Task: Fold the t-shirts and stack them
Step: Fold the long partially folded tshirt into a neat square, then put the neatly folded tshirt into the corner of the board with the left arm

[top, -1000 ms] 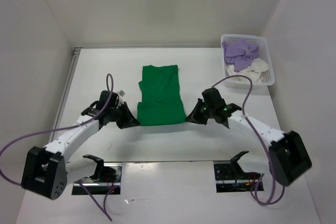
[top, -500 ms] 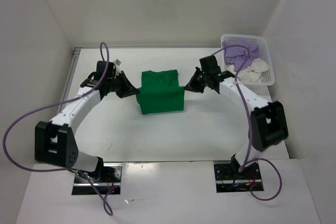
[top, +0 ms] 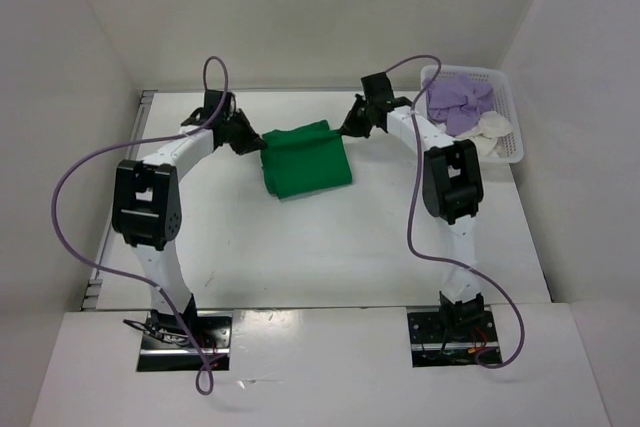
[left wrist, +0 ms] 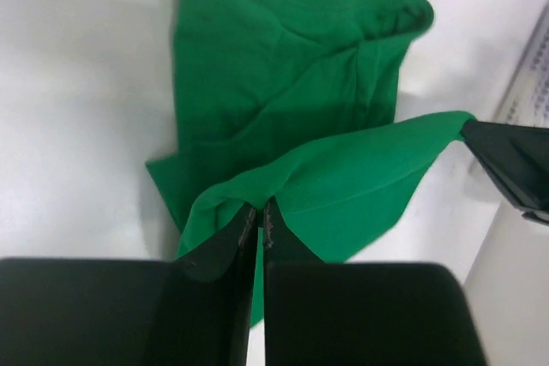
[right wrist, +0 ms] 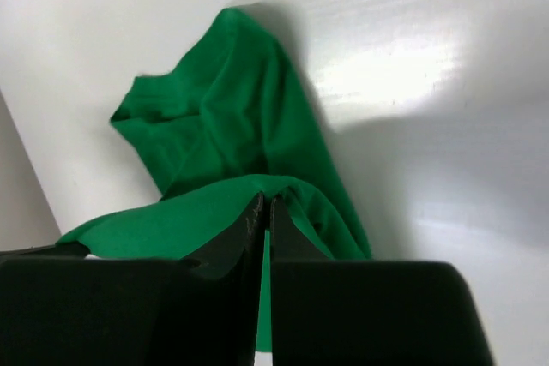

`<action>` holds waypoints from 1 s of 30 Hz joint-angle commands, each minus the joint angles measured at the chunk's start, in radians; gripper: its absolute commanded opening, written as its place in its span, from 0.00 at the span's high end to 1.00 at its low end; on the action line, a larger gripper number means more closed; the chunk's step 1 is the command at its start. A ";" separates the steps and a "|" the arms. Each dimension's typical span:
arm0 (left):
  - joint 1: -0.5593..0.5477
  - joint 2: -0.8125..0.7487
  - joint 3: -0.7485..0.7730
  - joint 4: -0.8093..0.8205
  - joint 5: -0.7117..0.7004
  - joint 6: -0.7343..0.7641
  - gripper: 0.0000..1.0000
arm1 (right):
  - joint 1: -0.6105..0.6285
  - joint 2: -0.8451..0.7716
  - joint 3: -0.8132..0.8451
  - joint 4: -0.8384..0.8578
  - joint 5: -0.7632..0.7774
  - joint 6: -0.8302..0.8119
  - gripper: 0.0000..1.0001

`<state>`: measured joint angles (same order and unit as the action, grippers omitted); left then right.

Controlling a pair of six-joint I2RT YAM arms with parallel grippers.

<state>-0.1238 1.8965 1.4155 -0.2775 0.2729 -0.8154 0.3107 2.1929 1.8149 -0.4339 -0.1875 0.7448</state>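
arms (top: 185, 150) white | cables (top: 57, 209) purple (looped) | left end effector (left wrist: 260, 214), right end effector (right wrist: 266, 206) black

In the left wrist view the left fingers (left wrist: 214, 255) fill the bottom edge and cover the near part of the green shirt (left wrist: 283, 83); its pinched hem vanishes between them. The right fingers (left wrist: 506, 156) are cut off by the right edge, and the basket (left wrist: 530, 75) behind them is only a blurred sliver. The right wrist view hides the shirt's near side in the same way. From above, the cream shirt (top: 492, 131) is partly overlapped by the lavender shirt (top: 458, 97), and their folds are too small to tell.
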 commanded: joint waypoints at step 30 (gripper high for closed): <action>0.012 0.101 -0.201 0.323 0.081 0.085 0.15 | 0.034 -0.743 -0.563 0.104 -0.007 -0.022 0.43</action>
<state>-0.1120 1.9396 1.1820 -0.0292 0.3588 -0.7395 0.3355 1.4971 1.3220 -0.3462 -0.2062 0.7166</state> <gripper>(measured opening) 0.861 0.564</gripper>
